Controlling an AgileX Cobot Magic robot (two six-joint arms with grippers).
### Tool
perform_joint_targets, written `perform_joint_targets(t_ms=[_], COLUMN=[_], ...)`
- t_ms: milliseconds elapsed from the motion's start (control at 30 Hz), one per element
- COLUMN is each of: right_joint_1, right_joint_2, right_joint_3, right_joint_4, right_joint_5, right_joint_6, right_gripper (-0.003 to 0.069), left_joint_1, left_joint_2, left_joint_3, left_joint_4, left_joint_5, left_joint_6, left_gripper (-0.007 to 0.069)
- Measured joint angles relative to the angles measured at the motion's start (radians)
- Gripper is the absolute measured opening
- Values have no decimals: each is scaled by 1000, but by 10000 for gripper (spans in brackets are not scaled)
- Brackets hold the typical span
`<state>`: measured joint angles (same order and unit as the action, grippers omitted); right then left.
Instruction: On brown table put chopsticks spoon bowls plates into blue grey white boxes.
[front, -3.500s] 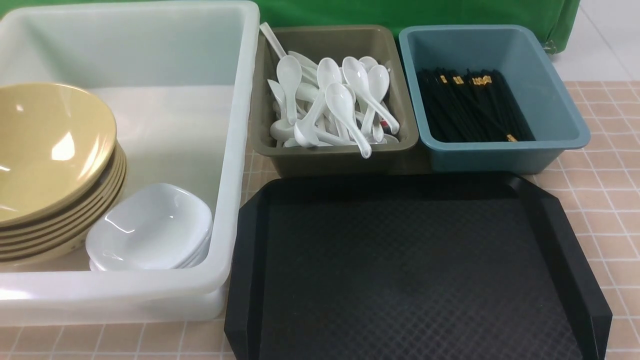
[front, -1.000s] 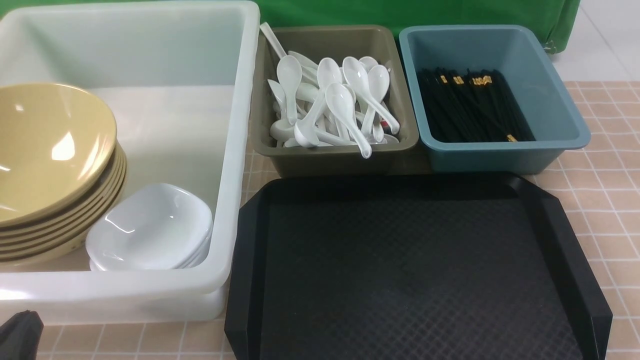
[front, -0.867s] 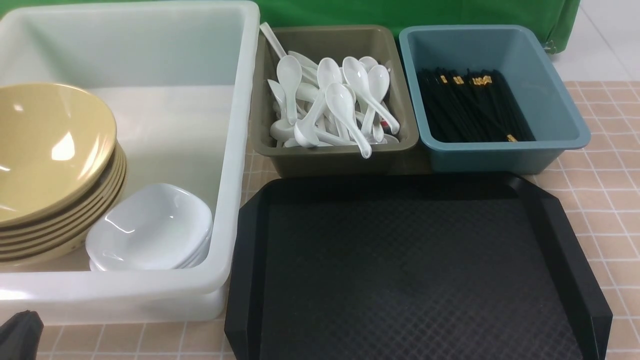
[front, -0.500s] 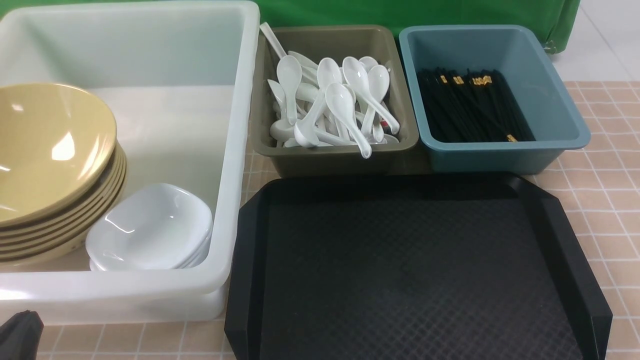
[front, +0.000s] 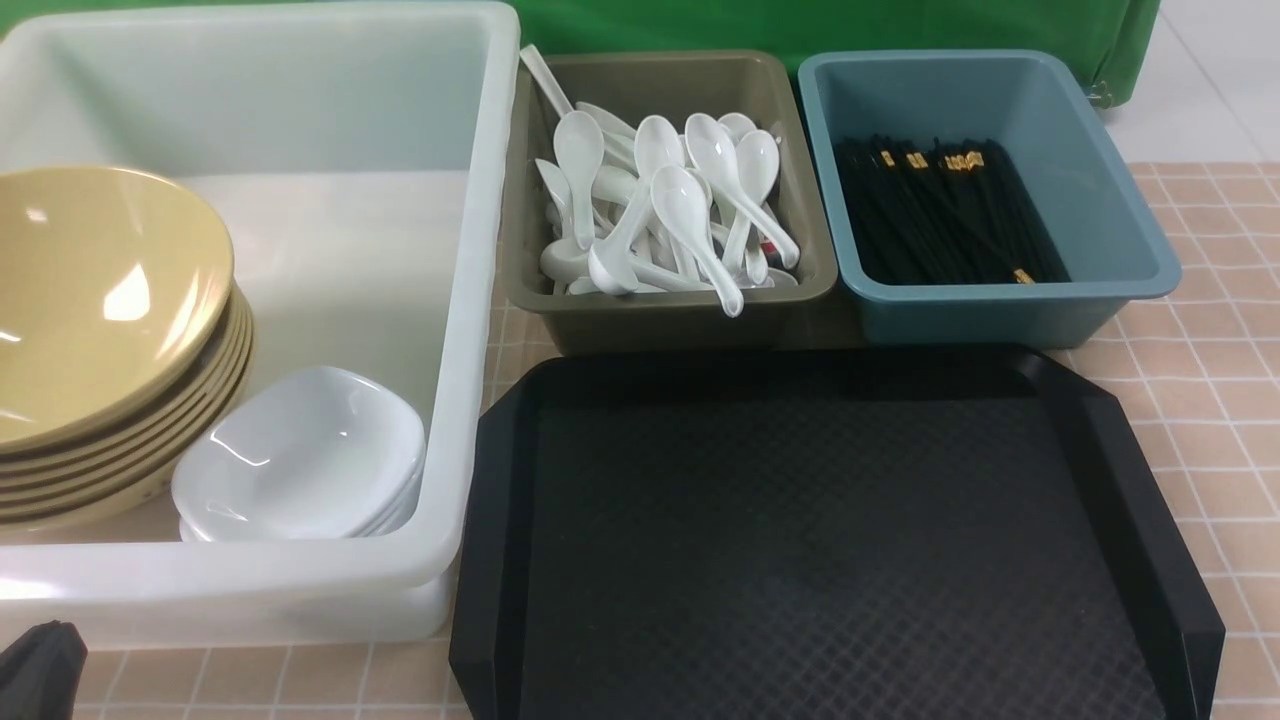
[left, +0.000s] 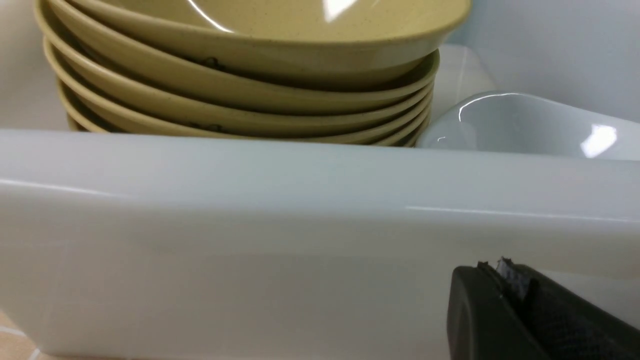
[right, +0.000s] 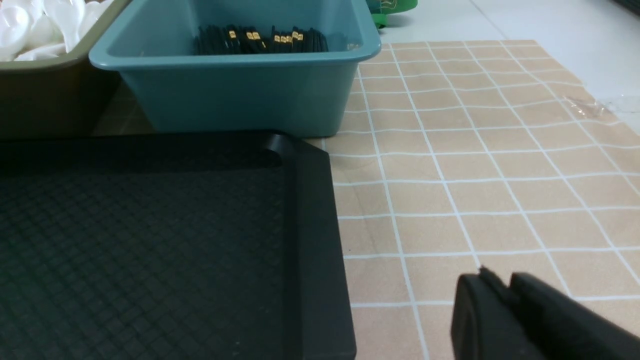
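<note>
Sorted by kind: bowls (front: 100, 300) and plates (front: 300, 455) in white tub (front: 470, 300), spoons (front: 660, 210) grey bin (front: 680, 325), chopsticks (front: 940, 215) blue bin (front: 1000, 310). Tray (front: 820, 540) bare. Left gripper (left: 505, 280) pressed together, empty; right gripper (right: 500, 287) nearly closed, empty, over surface (right: 500, 175).

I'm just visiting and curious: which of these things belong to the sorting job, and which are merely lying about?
Job:
- tan bowls
- white plates
- white tub
- spoons
- olive-grey box
- chopsticks
- blue box
- brown table

Just there:
- black tray
- green cloth
</note>
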<state>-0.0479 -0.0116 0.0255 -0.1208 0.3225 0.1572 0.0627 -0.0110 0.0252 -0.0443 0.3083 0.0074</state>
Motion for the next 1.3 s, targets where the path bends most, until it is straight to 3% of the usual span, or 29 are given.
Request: perform_joint_targets(t_ms=[1300], right_joint_1=[0], right_joint_2=[0], right_joint_3=[0], right_joint_4=[0], right_joint_5=[0], right_joint_6=[0], right_gripper=[150], left_joint_1=[0], left_joint_2=[0], left_joint_3=[0], left_joint_4=[0], left_joint_5=[0], left_joint_6=[2], left_gripper=[1])
